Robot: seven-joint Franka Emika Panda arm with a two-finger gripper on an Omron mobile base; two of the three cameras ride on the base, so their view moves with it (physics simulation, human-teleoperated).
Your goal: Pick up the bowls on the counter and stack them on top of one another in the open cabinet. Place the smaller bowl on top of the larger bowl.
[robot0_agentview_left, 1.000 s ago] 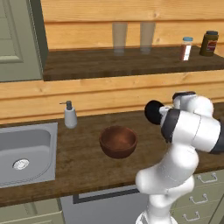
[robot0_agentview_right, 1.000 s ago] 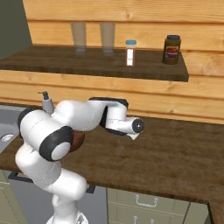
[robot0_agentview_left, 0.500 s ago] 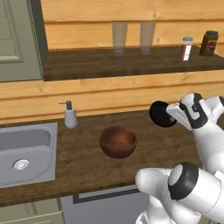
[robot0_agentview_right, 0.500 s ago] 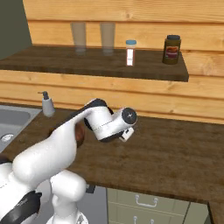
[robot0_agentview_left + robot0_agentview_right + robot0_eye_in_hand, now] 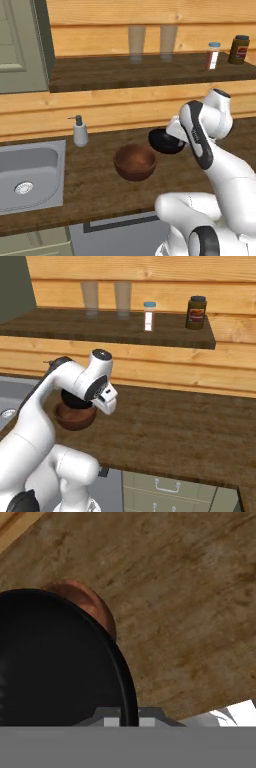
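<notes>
Small black bowl held in the air beside the brown bowl, over the counter.

The smaller bowl [image 5: 164, 141] hangs at the end of the arm, clear of the counter [image 5: 100, 187], just beside and above the rim of the larger bowl [image 5: 135, 162], which sits empty on the worktop between the sink [image 5: 30, 175] and the arm. In the hand view the black bowl [image 5: 55, 662] lies close against the camera with the brown bowl [image 5: 95, 607] behind it. The gripper [image 5: 172, 134] appears closed on the black bowl, though its fingers are hidden. Above, the open cabinet [image 5: 150, 75] shelf carries two glasses [image 5: 136, 44], a shaker [image 5: 213, 55] and a dark jar [image 5: 239, 49]. A soap dispenser [image 5: 79, 131] stands by the sink.
</notes>
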